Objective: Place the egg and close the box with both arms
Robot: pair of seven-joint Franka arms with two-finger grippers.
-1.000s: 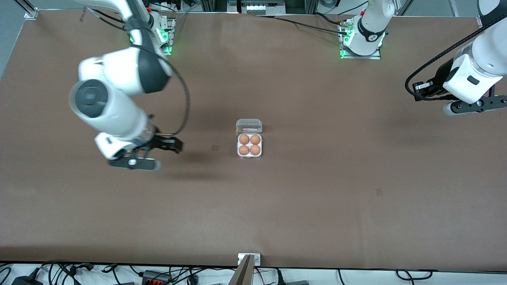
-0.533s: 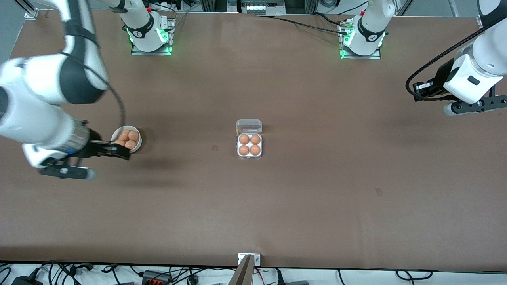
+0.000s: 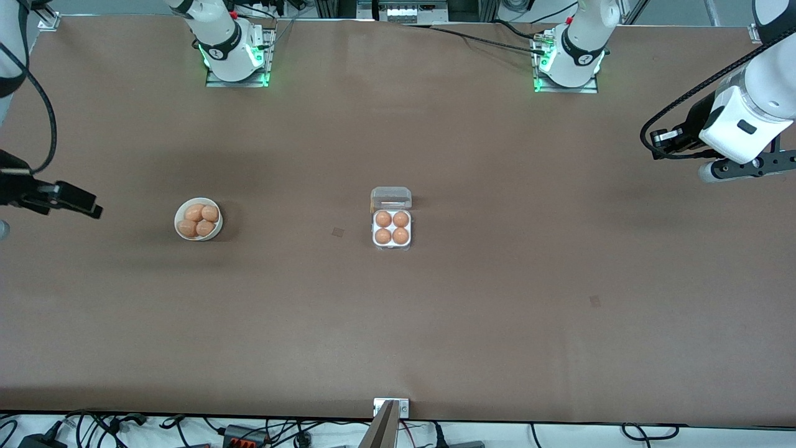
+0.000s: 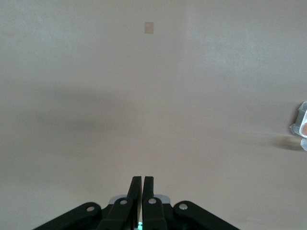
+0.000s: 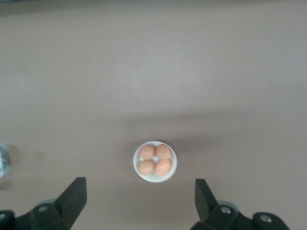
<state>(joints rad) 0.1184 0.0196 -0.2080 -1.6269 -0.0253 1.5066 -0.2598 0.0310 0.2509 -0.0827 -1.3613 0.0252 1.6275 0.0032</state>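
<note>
The box (image 3: 392, 228) sits mid-table with its clear lid (image 3: 391, 198) hinged open on the side toward the arm bases. An orange-brown egg (image 3: 383, 219) lies in each of its cups. Its edge also shows in the left wrist view as the box (image 4: 301, 125) and in the right wrist view as the box (image 5: 4, 160). My right gripper (image 5: 140, 184) is open and empty, up in the air over the right arm's end of the table, where the right gripper (image 3: 78, 200) shows at the view's edge. My left gripper (image 4: 142, 178) is shut on nothing, over bare table at the left arm's end.
A round white bowl (image 3: 215, 229) with several more eggs stands toward the right arm's end, level with the box, and shows as the bowl (image 5: 173, 167) ahead of my right fingers. The left arm's hand (image 3: 740, 140) hangs by the table edge. Small tape marks (image 3: 337, 232) dot the brown mat.
The right arm has swung away from the box toward its own end of the table, uncovering the bowl of eggs. The left arm has barely moved.
</note>
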